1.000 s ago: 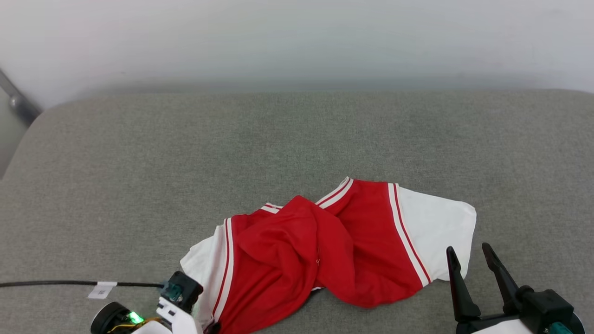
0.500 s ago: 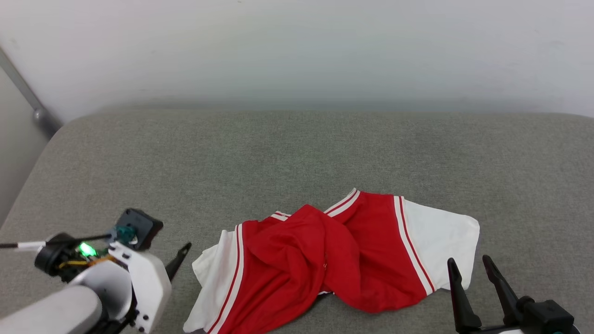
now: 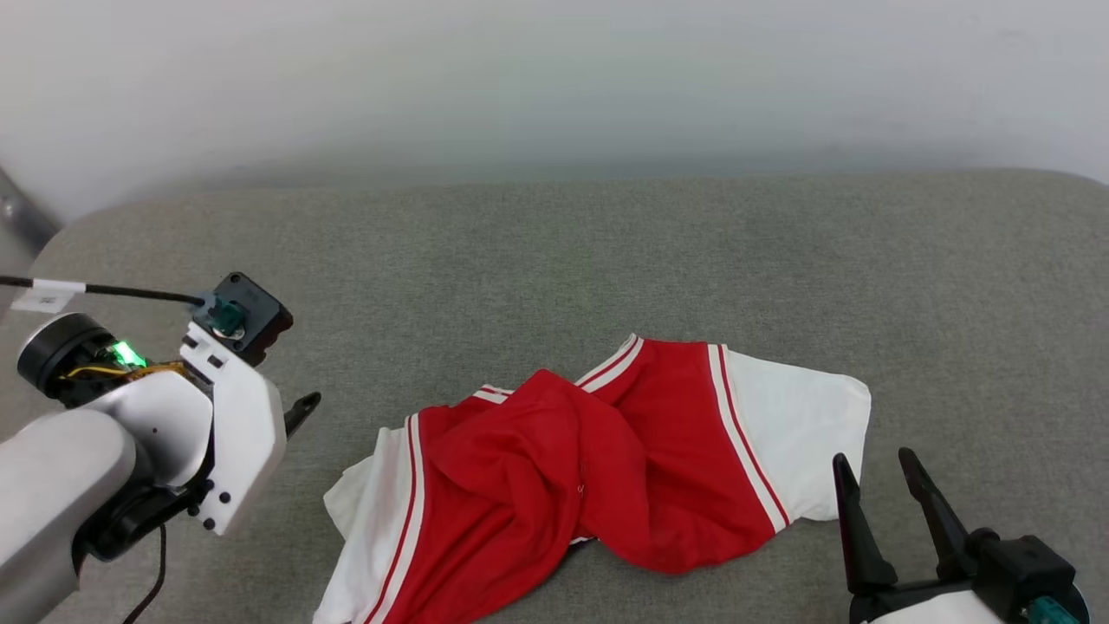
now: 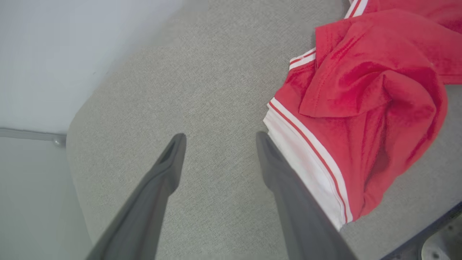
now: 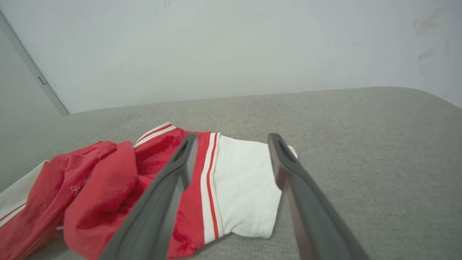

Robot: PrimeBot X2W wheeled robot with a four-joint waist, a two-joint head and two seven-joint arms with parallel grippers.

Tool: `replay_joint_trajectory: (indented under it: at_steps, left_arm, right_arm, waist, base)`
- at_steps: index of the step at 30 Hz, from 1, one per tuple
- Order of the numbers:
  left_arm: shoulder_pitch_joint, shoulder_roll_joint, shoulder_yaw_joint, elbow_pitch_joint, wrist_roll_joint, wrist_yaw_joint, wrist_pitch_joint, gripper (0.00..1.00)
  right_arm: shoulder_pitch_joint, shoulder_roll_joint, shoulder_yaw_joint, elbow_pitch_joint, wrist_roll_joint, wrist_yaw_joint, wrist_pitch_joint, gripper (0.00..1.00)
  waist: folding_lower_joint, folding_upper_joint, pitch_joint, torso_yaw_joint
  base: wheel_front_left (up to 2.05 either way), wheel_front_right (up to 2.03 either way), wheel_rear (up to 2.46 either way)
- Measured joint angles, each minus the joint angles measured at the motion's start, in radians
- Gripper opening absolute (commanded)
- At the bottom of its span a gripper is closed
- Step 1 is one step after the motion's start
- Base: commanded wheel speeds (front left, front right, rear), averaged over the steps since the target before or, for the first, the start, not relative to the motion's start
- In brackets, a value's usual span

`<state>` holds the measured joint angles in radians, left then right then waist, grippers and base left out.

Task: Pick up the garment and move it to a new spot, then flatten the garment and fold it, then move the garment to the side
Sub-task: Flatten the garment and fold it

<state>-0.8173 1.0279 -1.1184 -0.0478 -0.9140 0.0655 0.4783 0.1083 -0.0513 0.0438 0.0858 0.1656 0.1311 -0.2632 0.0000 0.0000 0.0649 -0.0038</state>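
Left gripper [image 4: 220,136]: jaws spread wide with nothing between them, hanging over bare grey cloth just left of the shirt's [image 3: 537,468] left sleeve [image 3: 372,485]. Whether one finger brushes the sleeve edge I cannot tell.
Right gripper [image 3: 872,459]: jaws parted and empty, low at the near right. The tips point toward the right sleeve [image 3: 797,433] and sit just near of it.
Shirt: a crumpled heap at the near middle of the counter [image 3: 520,260]. The red body is bunched and lapped over itself in the centre. One white sleeve lies fairly flat to the right and the other trails toward the near left edge. No lettering faces up.
Step in hand: likely the flattening, since the left hand is just off the left sleeve and neither gripper has any cloth.
Doing it well: take a hold on each side, at the striped seam or the sleeve hem, where the cloth lies thin. Come down far enough to pinch the fabric without digging into the soft cover. Raise both sides together so the central bunch drops open. The far half of the counter looks to have the most room for setting it down.
Counter: grey woven cover with rounded corners, bare beyond the shirt.
Room: a plain pale wall [image 3: 554,78] stands right behind the far edge. A black cable [image 3: 130,292] with a white tag runs to the left wrist.
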Motion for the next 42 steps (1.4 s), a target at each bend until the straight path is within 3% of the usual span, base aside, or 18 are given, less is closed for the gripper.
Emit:
replay_joint_trajectory:
  at_steps: [7, 11, 20, 26, 27, 28, 34, 37, 42]
  left_arm:
    - [-0.035, -0.041, -0.049, 0.091, -0.062, -0.103, 0.165, 1.00]
    - [-0.046, -0.074, -0.084, 0.151, -0.056, -0.135, 0.216, 1.00]
    - [-0.015, -0.164, -0.133, 0.279, -0.026, -0.174, 0.239, 1.00]
    - [-0.008, -0.190, -0.134, 0.333, -0.009, -0.189, 0.238, 1.00]
    - [-0.008, -0.192, -0.134, 0.336, -0.009, -0.190, 0.239, 0.40]
    - [-0.008, -0.193, -0.133, 0.339, -0.013, -0.193, 0.239, 0.00]
    - [-0.009, -0.173, -0.132, 0.330, -0.038, -0.195, 0.193, 0.00]
    - [-0.021, -0.119, -0.113, 0.337, -0.044, -0.194, 0.179, 0.00]
    - [-0.025, -0.074, -0.084, 0.371, -0.068, -0.156, 0.159, 0.00]
  right_arm:
    - [-0.027, 0.000, -0.001, -0.009, 0.000, 0.000, 0.000, 1.00]
    - [-0.051, 0.000, 0.004, -0.013, -0.002, 0.000, 0.000, 1.00]
    - [-0.095, 0.000, 0.013, -0.016, -0.006, 0.000, 0.000, 1.00]
    - [-0.106, 0.000, 0.009, -0.017, -0.006, 0.000, 0.000, 1.00]
    - [-0.107, 0.000, 0.007, -0.017, -0.007, 0.000, 0.000, 1.00]
    - [-0.107, 0.000, 0.006, -0.016, -0.007, 0.000, 0.000, 1.00]
    - [-0.102, 0.000, 0.003, -0.013, -0.007, 0.000, 0.000, 1.00]
    - [-0.097, 0.000, 0.002, -0.012, -0.008, 0.000, 0.000, 1.00]
    - [-0.094, 0.000, 0.003, -0.010, -0.009, 0.000, 0.000, 1.00]
  waist:
    - [0.0000, 0.0000, 0.046, -0.022]
    - [0.0000, 0.0000, 0.079, -0.034]
    - [0.0001, 0.0000, 0.147, -0.064]
    - [0.0000, 0.0000, 0.176, -0.077]
    - [0.0000, 0.0000, 0.177, -0.077]
    - [0.0000, 0.0001, 0.178, -0.076]
    - [0.0001, 0.0000, 0.153, -0.057]
    - [0.0001, 0.0000, 0.141, -0.050]
    - [0.0001, 0.0000, 0.127, -0.048]
  base:
    - [0.00, 0.00, 0.00]
    - [0.00, 0.00, 0.00]
    - [0.00, 0.00, 0.00]
    - [0.00, 0.00, 0.00]
    - [0.00, 0.00, 0.00]
    - [0.00, 0.00, 0.00]
    - [0.00, 0.00, 0.00]
    - [0.00, 0.00, 0.00]
    - [0.00, 0.00, 0.00]
